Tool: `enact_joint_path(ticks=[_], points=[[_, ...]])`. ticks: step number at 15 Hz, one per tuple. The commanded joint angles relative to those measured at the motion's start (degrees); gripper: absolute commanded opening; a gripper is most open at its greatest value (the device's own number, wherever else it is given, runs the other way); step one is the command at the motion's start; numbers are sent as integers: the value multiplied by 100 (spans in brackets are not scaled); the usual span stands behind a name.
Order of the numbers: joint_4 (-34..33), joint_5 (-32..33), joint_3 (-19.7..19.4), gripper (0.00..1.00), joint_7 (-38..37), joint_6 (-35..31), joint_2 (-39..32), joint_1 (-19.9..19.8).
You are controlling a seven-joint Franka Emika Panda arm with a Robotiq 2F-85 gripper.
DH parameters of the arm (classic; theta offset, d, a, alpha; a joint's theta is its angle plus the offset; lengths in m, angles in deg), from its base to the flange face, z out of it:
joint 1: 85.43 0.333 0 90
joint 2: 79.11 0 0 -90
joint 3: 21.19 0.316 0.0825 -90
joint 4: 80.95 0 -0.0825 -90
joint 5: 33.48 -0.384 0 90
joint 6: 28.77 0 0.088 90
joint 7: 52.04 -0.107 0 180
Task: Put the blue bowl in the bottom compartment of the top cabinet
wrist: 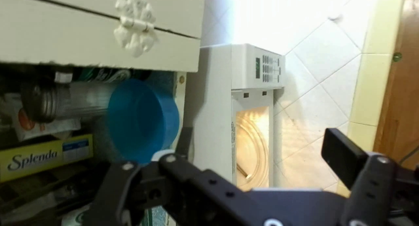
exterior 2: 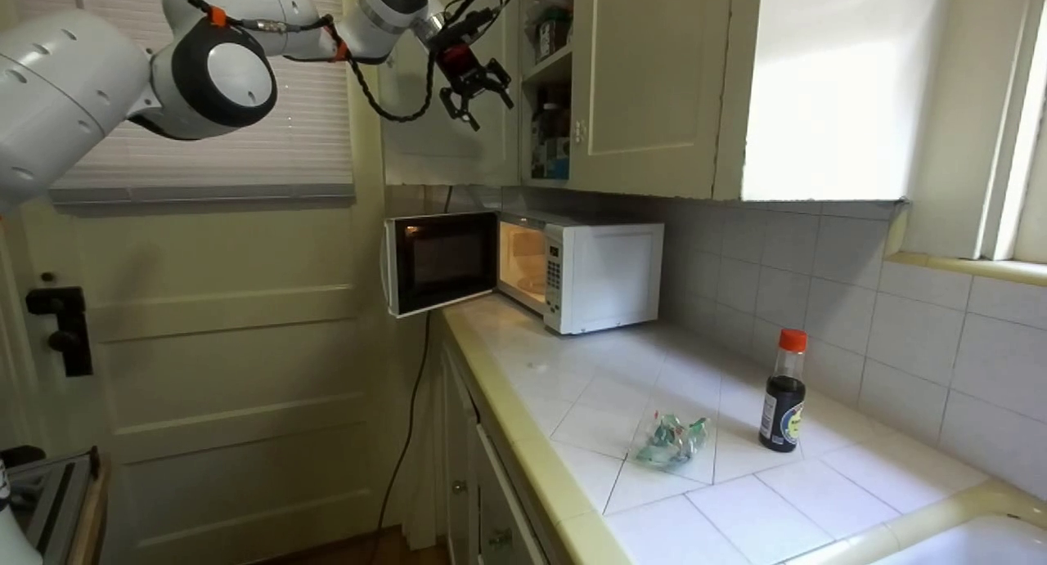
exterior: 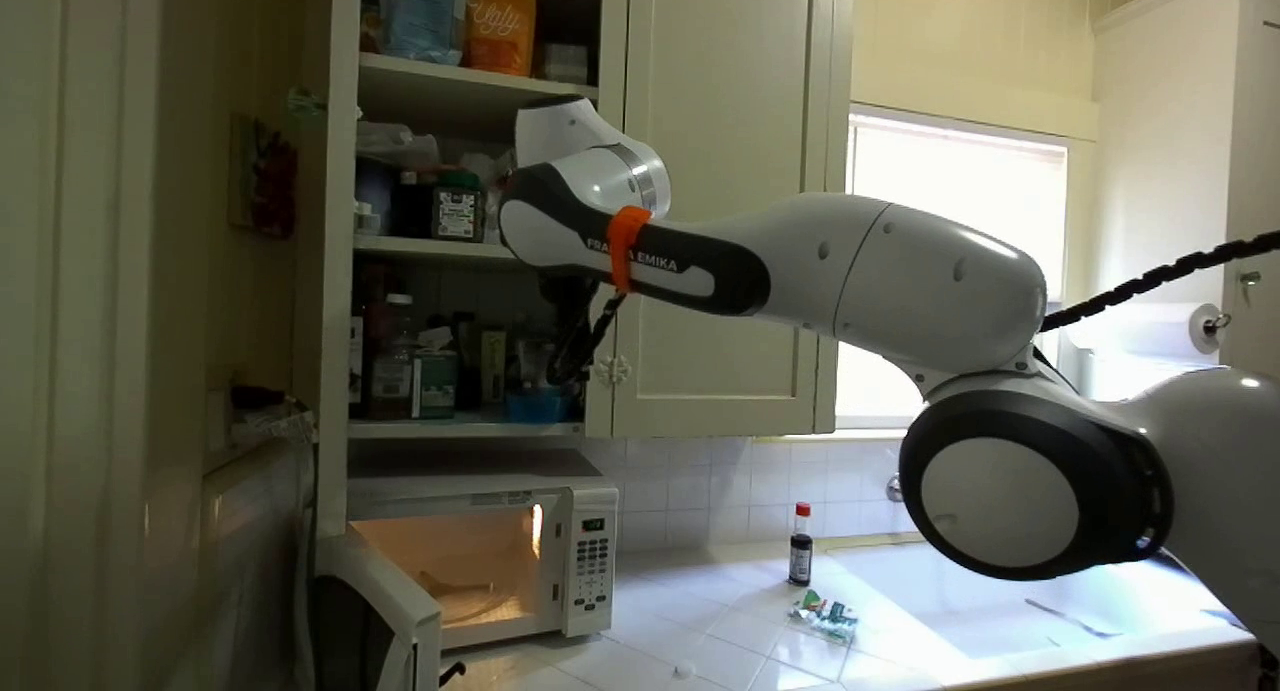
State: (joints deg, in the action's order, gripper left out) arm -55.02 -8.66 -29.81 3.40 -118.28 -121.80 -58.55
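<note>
The blue bowl (exterior: 537, 406) sits in the bottom compartment (exterior: 460, 430) of the top cabinet (exterior: 720, 221), at the right end near the front edge. In the wrist view the bowl (wrist: 137, 121) rests on the shelf beside a clear jar and a yellow Splenda box. My gripper (wrist: 260, 141) is open with nothing between its fingers, and one finger is close to the bowl's rim in that view; I cannot tell if they touch. In an exterior view the open gripper (exterior 2: 492, 115) hangs in front of the cabinet, fingers spread, apart from the shelf. The bowl cannot be made out there.
A white microwave (exterior: 590, 571) with its door open and cavity lit stands below the cabinet. The closed cabinet door with a white latch (wrist: 136, 23) borders the compartment. Bottles and boxes fill the shelf. A red-capped bottle (exterior 2: 783, 410) and plastic bag (exterior 2: 672, 442) lie farther along the counter.
</note>
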Motion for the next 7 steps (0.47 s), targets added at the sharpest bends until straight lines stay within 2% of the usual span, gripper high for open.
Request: enact_joint_path(ticks=[1,4,5,7], points=[[167,20,47,100,-974,841,289,103],[130,53,61,100,-1883,1385,437,173],[147,102,142,100,-1413,996,331,74],[150,107,153,100,-1719,1153,414,110]])
